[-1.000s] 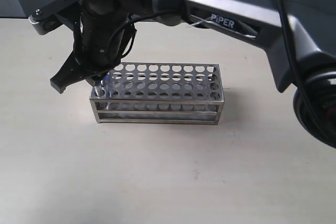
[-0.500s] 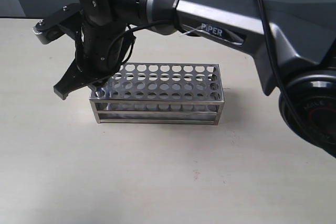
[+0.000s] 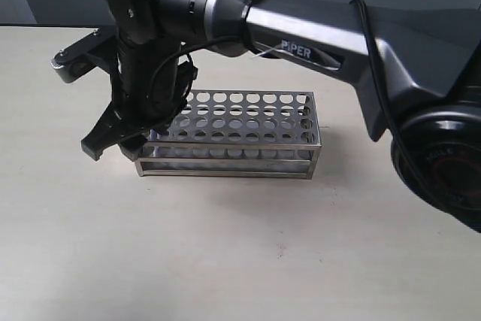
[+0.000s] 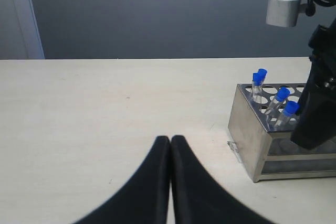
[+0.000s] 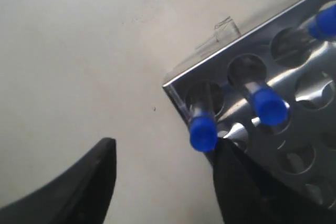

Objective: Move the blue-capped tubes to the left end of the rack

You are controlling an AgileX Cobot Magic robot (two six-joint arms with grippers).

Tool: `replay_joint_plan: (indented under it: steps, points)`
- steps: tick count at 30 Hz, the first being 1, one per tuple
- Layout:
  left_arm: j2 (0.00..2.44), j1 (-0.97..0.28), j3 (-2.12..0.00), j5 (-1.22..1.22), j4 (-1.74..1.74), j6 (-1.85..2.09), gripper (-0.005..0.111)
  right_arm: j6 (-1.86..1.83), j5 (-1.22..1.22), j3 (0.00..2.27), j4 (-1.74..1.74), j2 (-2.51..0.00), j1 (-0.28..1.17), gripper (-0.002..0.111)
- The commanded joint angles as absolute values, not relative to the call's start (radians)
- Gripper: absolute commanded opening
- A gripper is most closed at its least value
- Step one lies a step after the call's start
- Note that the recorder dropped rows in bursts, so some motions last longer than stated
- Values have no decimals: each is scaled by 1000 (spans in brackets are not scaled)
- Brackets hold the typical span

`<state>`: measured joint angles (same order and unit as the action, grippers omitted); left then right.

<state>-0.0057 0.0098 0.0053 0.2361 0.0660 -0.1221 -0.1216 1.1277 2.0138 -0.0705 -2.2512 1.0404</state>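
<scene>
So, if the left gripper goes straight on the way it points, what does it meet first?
Probably nothing: the shut left gripper points along bare table, and the rack stands to one side of that line.

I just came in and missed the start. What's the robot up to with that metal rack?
The right gripper hangs open at the left end of the rack, holding nothing, with one finger close beside the corner tube. Four blue-capped tubes stand in holes at that end, a couple of them leaning. The left gripper is shut and empty, apart from the rack, over the table.
</scene>
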Motion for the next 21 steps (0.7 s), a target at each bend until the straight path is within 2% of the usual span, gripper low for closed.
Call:
replay_joint_plan:
  steps: [1, 21]
  points:
    - [0, 5, 0, 231, 68, -123, 1, -116, 1157, 2009, -73, -2243, 1038, 56]
    - [0, 5, 0, 231, 68, -123, 1, -73, 1221, 2009, 25, -2112, 1038, 55]
